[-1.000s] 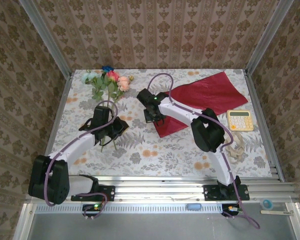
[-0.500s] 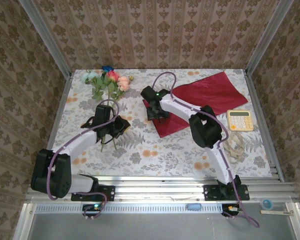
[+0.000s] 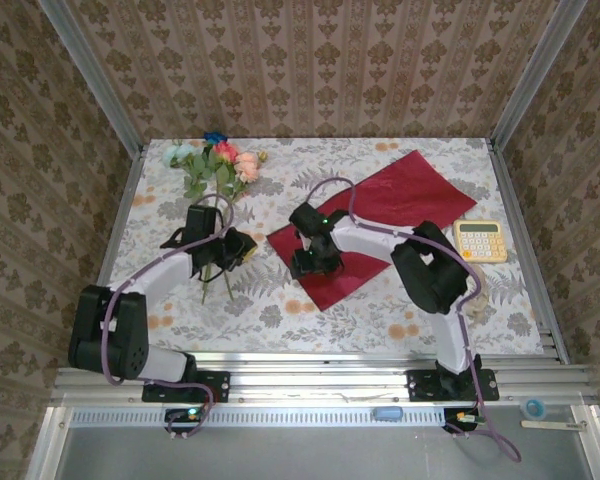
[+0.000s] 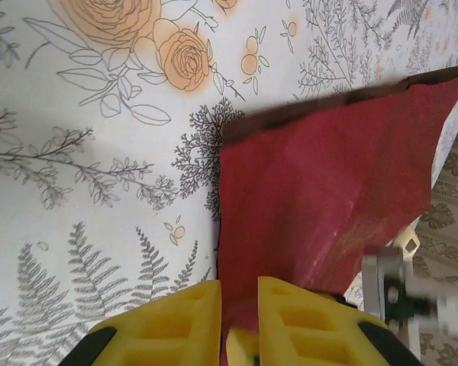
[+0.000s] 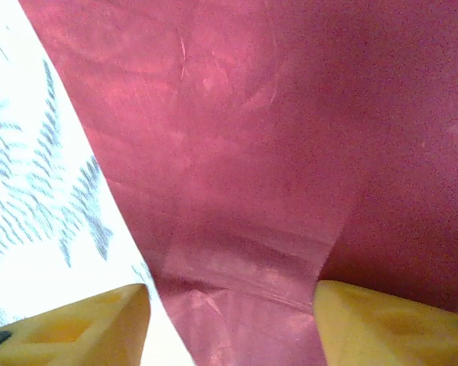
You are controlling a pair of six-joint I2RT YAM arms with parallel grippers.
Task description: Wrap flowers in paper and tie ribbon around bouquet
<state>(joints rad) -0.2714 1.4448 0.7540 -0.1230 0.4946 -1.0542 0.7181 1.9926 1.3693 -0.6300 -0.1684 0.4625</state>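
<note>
Paper (image 3: 400,195) directly beneath right gripper (image 5: 230,316), jaws spread wide apart.

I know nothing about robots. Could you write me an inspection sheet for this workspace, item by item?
Surface: table under a white flower-printed tablecloth, lying flat.
Job's things: artificial flowers with pink, teal and blue heads lie at the far left. The large dark red paper sheet is spread mid-table, apart from the flower heads.
Clutter: yellow calculator near the paper's right corner.
Grippers: left gripper has its fingers nearly together, above the stems. The right gripper is open over the paper.
Cables: purple cables loop along both arms.
Surroundings: patterned walls, aluminium frame.
</note>
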